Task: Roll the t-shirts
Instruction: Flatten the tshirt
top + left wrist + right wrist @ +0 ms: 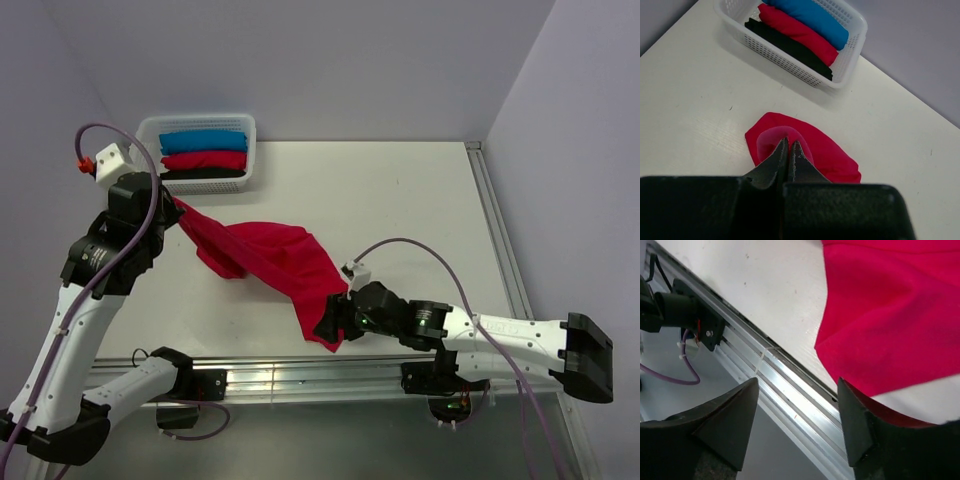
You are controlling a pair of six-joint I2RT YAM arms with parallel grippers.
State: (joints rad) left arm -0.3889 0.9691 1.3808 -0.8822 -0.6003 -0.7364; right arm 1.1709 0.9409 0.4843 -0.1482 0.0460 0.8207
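Rolling is done for three shirts point(203, 158), while the crimson t-shirt point(270, 262) is gripped unrolled by the left claw point(788, 152), right claw point(797, 385) open.

Light is bright, flat and diffuse, coming from overhead. The white table point(400, 200) sits near clipping, but its scuffs show in the left wrist view. Shadows are soft: one along the near wall of the basket point(790, 67), a faint one under the red shirt point(280, 260). The red is heavily saturated, folds readable. There is a mild sheen on the aluminium rail point(790, 395). The right gripper point(798, 384) shows its fingers point(725, 425) dark and slightly soft; the cloth behind is blurred by motion. The left gripper point(789, 146) is a black mass, underexposed. The walls carry a lilac cast.
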